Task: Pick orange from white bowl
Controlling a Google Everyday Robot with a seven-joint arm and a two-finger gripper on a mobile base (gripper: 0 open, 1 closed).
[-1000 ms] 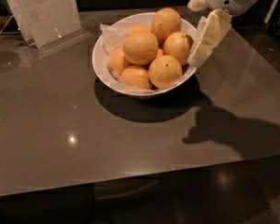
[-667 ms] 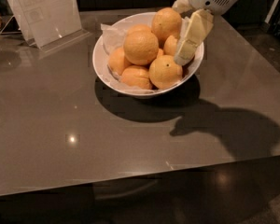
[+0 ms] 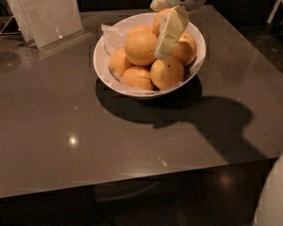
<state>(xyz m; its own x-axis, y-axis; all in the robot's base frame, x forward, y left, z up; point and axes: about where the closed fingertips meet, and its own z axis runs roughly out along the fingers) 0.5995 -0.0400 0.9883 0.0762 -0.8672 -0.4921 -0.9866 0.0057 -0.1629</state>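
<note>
The white bowl (image 3: 104,65) stands on the grey table at the back centre, lined with crumpled white paper and heaped with several oranges. My gripper (image 3: 162,32) reaches down into it from the top right. It is open, with one cream finger (image 3: 170,32) lying in front of the orange (image 3: 158,21) at the back of the pile and the other behind it. That orange is half hidden by the finger. A large orange (image 3: 139,47) sits to its left on top, and a smaller one with a dark stem dot (image 3: 166,73) at the front.
A clear stand holding a white sheet (image 3: 47,11) is on the table at the back left. The table's front edge (image 3: 132,180) runs across the lower part of the view. A white part of the robot (image 3: 278,192) shows at the bottom right.
My gripper has moved left from beside the bowl's right rim to over the pile, and its front finger now lies between the top oranges. The oranges and bowl have not shifted.
</note>
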